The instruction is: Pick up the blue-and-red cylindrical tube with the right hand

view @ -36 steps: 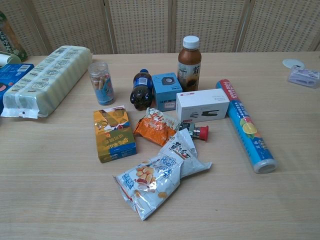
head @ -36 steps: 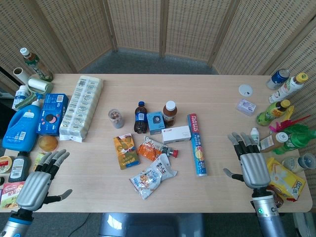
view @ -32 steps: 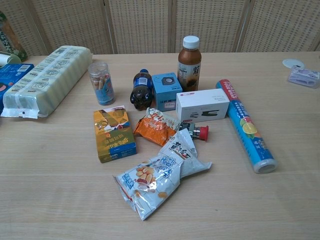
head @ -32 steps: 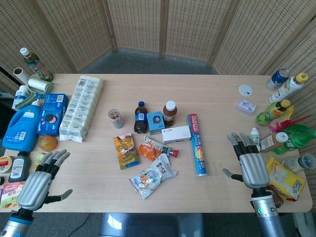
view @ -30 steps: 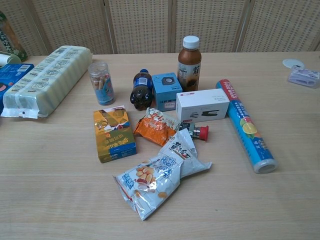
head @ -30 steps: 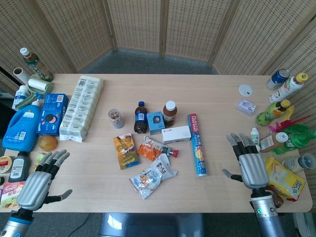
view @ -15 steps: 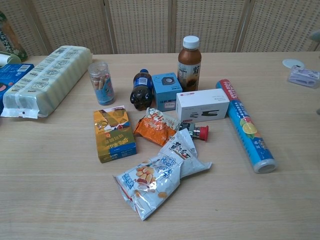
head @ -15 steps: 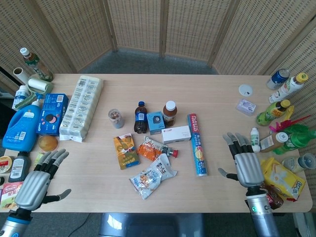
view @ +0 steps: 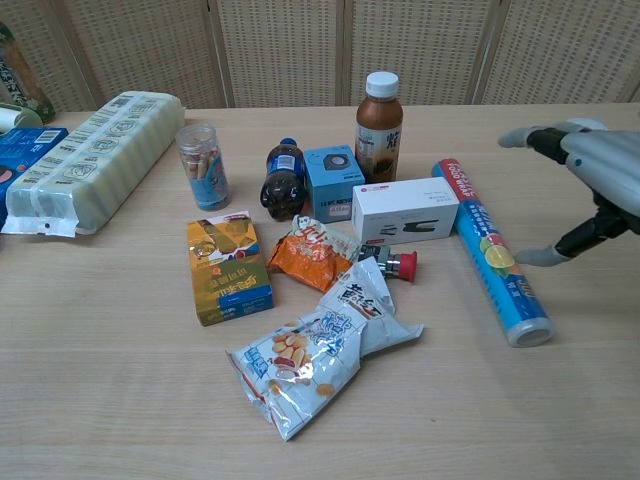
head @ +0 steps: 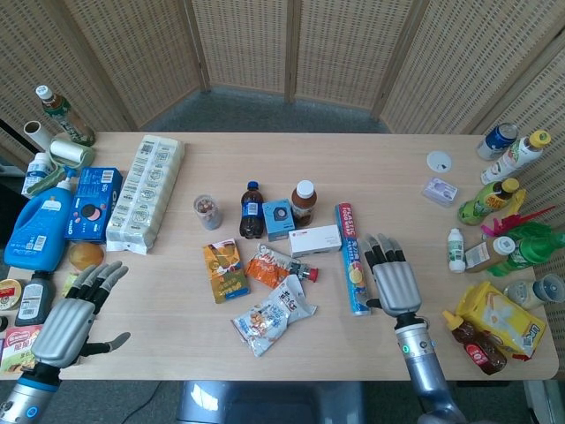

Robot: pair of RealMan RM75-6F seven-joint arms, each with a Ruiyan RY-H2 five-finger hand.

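The blue-and-red cylindrical tube (head: pixel 352 257) (view: pixel 490 249) lies flat on the table, its red end toward the back. My right hand (head: pixel 394 279) (view: pixel 588 186) hovers just to the right of it, palm down, fingers spread and empty. In the chest view its thumb tip hangs beside the tube's middle without touching it. My left hand (head: pixel 71 320) hangs open over the table's front left corner, far from the tube; the chest view does not show it.
A white box (head: pixel 315 240) and a white-capped bottle (head: pixel 304 202) lie just left of the tube. Snack packets (head: pixel 274 315) fill the middle. Bottles and a yellow bag (head: pixel 504 318) crowd the right edge, with a detergent jug (head: pixel 37 228) and boxes on the left.
My right hand has swept left from the table's right side to beside the tube and now shows in the chest view. The left hand has barely shifted.
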